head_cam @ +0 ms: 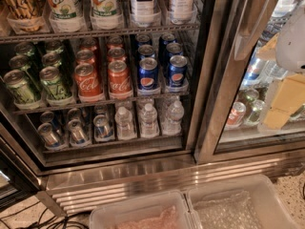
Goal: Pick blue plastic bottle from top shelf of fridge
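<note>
**Bottle not yet reached: the reach and the grasp are all ahead**

Nearest to me, at the bottom of the view, sit two clear plastic bins (143, 213) on the floor in front of the fridge (209, 128). My gripper (285, 104) hangs at the right edge, in front of the glass door (248, 85) and to the right of the open section. It is fully open; it does not appear to carry anything.

Farther in, the lowest rack in view holds small water bottles (148, 120) and some cans. The rack above it holds green cans (52, 82) on the left, Coca-Cola cans (119, 78) in the middle and Pepsi cans (148, 73) on the right.

Farthest and highest is the top shelf (95, 34). The blue plastic bottle (144, 3) stands upright there, above the Pepsi cans. Its upper part is cut off by the top of the view. A second bottle (181, 1) that looks alike stands just to its right, and 7UP bottles (64, 4) stand to its left.

I judge the task barely begun. The bottle is untouched and well apart from my gripper. I have yet to travel left into the opening, rise to the top shelf, close on the bottle and draw it out.
</note>
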Motion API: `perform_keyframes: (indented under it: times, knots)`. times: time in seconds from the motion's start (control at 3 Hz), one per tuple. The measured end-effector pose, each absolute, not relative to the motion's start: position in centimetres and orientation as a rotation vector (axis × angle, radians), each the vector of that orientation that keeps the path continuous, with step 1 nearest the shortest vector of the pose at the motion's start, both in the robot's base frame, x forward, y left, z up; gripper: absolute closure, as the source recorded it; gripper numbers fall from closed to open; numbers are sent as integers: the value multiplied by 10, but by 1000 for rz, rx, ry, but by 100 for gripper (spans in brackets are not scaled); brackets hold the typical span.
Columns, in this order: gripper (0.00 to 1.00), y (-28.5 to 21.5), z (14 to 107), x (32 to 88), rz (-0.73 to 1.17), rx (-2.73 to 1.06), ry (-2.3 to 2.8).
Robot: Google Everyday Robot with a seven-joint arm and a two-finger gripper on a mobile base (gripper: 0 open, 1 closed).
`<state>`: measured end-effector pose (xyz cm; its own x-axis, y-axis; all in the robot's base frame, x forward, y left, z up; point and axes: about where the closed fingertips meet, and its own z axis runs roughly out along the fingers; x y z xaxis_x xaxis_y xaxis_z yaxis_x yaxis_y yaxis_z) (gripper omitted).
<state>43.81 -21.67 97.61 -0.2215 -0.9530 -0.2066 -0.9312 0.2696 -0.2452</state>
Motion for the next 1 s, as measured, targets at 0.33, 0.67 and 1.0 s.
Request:
perform_keyframes:
  times: [0.33,0.67,1.0]
  knots:
    - [0,-215,978,440,-114,-1706,2225]
    - [0,-220,980,452,-29,-1593,2222]
    - [0,-204,982,461,137,-1548,2165]
